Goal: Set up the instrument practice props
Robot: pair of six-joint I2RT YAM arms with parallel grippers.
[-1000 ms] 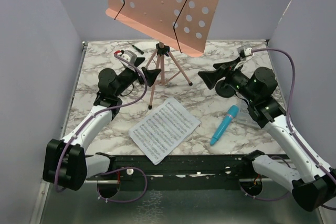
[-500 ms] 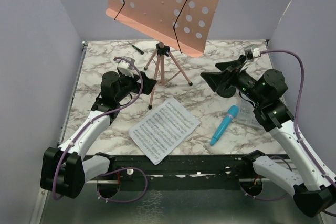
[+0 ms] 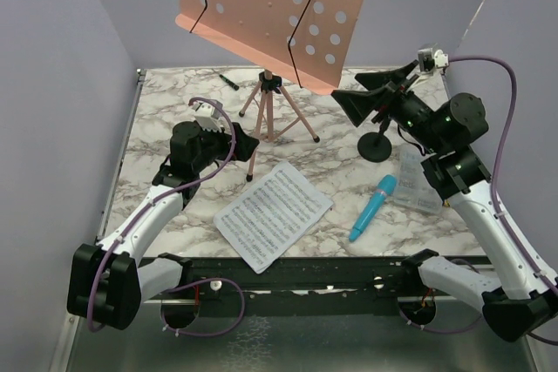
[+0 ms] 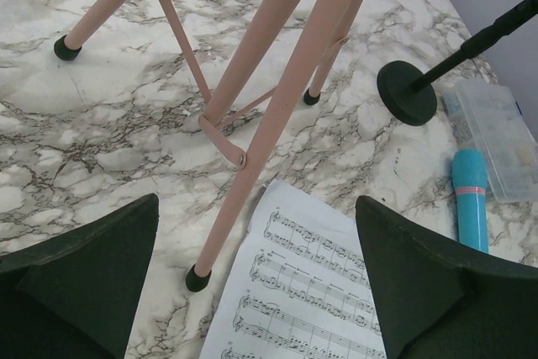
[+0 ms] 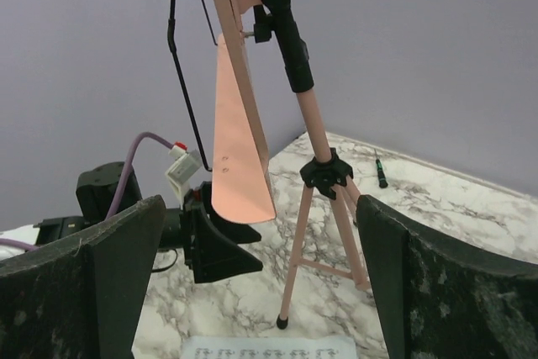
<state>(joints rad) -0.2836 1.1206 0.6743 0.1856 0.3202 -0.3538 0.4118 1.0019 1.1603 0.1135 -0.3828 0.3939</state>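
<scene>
Both hands are empty, jaws spread wide. The left hand sits low over the surface, with the near leg of the pink music stand right in front of it and the sheet music lying flat just beyond that leg. The right hand hangs higher, close beside the low corner of the stand's tray. The little mic stand is almost directly under it, and the blue microphone lies farther down, back toward its own arm.

What worries me is that tall stand. It looks top-heavy, so a nudge to the leg from the left hand, or a sideways sweep into the tray from the right, could tip it over. The page is thin and flat on the marble, so a pinch may only slide or crumple it. The microphone looks round enough to roll off if caught badly, and the slim mic stand could topple if the right hand drops carelessly.
</scene>
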